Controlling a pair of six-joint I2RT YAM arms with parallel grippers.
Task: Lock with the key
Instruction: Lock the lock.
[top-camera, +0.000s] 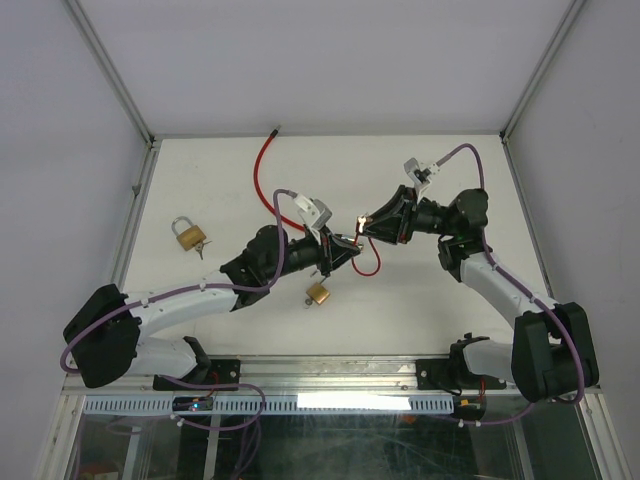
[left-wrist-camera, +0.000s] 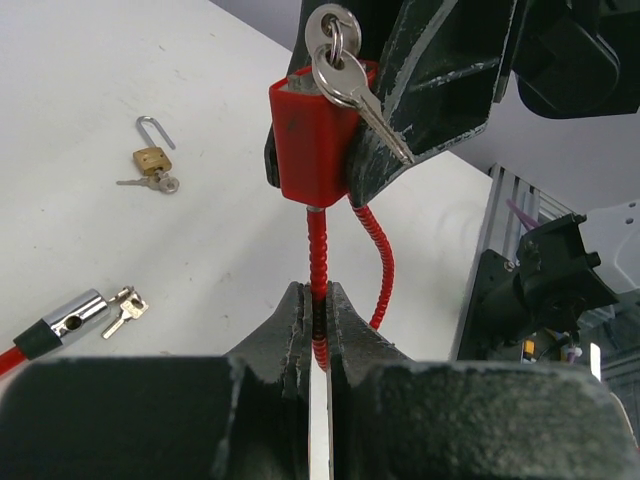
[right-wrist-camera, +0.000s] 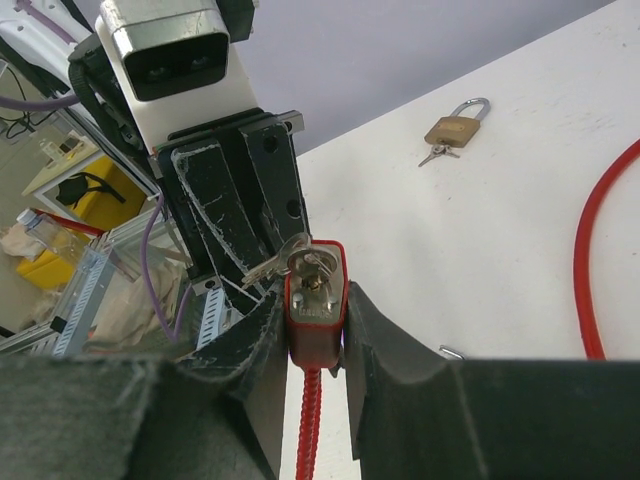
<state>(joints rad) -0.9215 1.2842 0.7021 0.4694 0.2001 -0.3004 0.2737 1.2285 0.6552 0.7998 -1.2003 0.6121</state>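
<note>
- Left pincer (left-wrist-camera: 318, 312): clamped tight on the red cable (left-wrist-camera: 319, 250), just under the lock. Right pincer (right-wrist-camera: 316, 322): closed around the red lock body (right-wrist-camera: 314, 300), one pad on each flat side.
- Lock body (top-camera: 357, 229): held in the air over the middle of the tabletop (top-camera: 200, 170), between the two arms, clear of the surface.
- Axis, left wrist view: the long axis runs 6 to 12. The cable leaves at 6 and the keyed face is at 12. The body looks close to upright there, with a slight lean.
- Key (left-wrist-camera: 333, 30): seated in the keyed face, bow out. A spare key (left-wrist-camera: 355, 95) dangles from the same ring toward 5.
- Handling, my guess: the body is rigid, light and hard-shelled. The ribbed cable is bendy, so it steadies the lock only a little. The key is thin, slick metal and small.
- Best hold is probably the flat bow of the seated key, pinched across its faces. The loose spare may get in the way.
- Outward, top view: one brass padlock (top-camera: 187, 233) is at 9 of the lock, well apart. A second brass padlock (top-camera: 318, 293) is at 7, near.
- Chrome cable end (left-wrist-camera: 68, 318) lies on the tabletop with small keys beside it.
</note>
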